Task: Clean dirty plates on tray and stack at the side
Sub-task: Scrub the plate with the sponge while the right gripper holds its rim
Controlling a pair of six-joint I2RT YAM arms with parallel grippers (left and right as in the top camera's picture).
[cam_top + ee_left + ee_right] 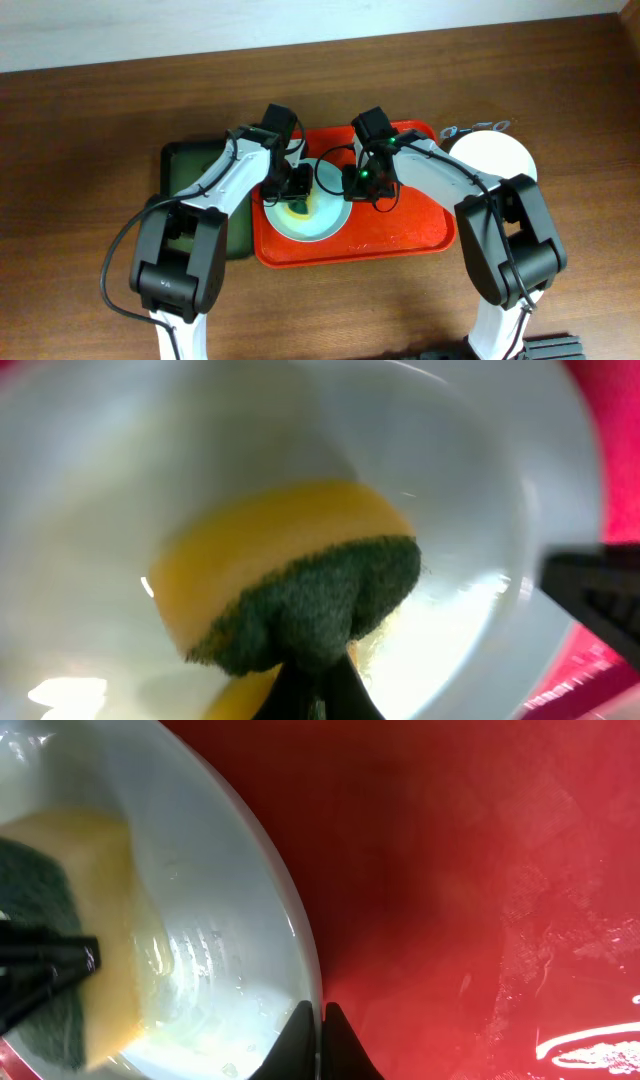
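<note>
**Task status**

1. The dark green tray (185, 165) lay just beside the left rim of the red tray (400, 235), partly under the left arm. No plate showed on it.
2. The left gripper (318, 695) was clamped on a sponge (290, 570) of yellow foam with a green scouring face. It pressed the sponge into the plate (325, 222), which sat in the left half of the red tray. A wet, yellowish film showed around the sponge, so this plate was judged mid-scrub, not finished.
3. The right gripper (320, 1035) had its fingers drawn together at that plate's right rim, apparently pinching it steady.
4. A side plate (495, 155) rested on the counter (100, 120), at the red tray's right rear corner. It looked clean. Whether it was 1 plate or several stacked could not be told.
5. Judged remaining: finish the scrub, then carry the plate to the side plate.

**Clearances**

1. The plate's left edge lay near the red tray's left rim, so little room remained on that side.
2. Both arms converged over the plate, with their wrists close together.
3. The right half of the red tray was bare and gave room to move the plate to the right.
4. The red tray's raised rim stood between the plate and the side plate, so a lift, not a slide, was judged necessary.
</note>
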